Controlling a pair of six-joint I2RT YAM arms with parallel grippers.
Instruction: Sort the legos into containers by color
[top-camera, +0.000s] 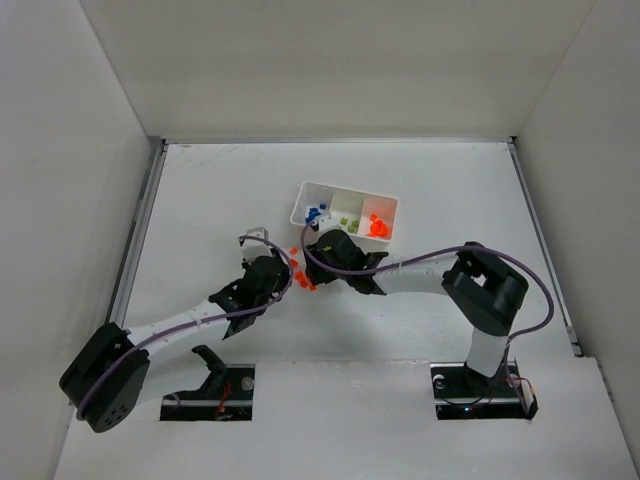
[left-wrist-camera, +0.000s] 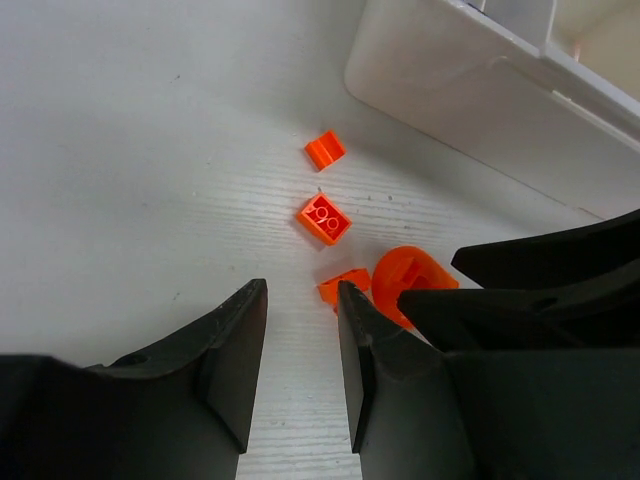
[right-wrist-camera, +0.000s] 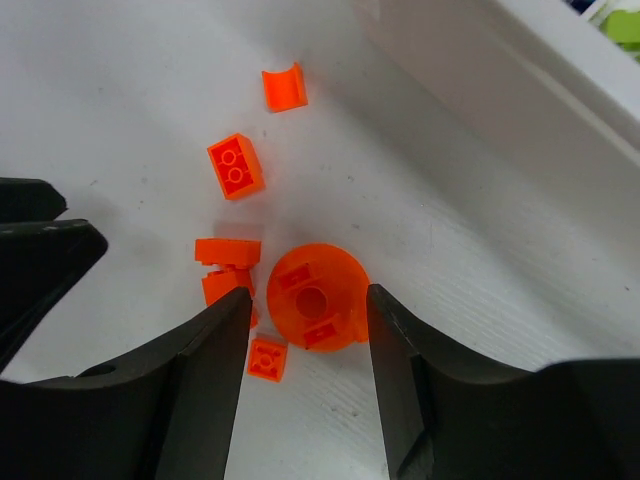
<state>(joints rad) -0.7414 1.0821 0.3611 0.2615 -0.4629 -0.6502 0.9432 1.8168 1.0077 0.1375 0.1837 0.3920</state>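
Note:
The white three-compartment tray (top-camera: 352, 188) holds blue legos (top-camera: 317, 213) on the left, green legos (top-camera: 348, 222) in the middle and orange legos (top-camera: 378, 226) on the right. Several loose orange legos (top-camera: 300, 273) lie on the table just left of and below the tray. My right gripper (right-wrist-camera: 308, 305) is open, with a large round orange piece (right-wrist-camera: 312, 298) between its fingertips on the table. Small orange bricks (right-wrist-camera: 236, 166) lie around it. My left gripper (left-wrist-camera: 302, 300) is open and empty, just short of an orange brick (left-wrist-camera: 345, 285) and the round piece (left-wrist-camera: 405, 280).
The tray's near wall (left-wrist-camera: 470, 100) stands close behind the loose bricks and also shows in the right wrist view (right-wrist-camera: 500, 70). The right gripper's black fingers (left-wrist-camera: 540, 270) sit right beside my left gripper. White walls enclose the table on three sides.

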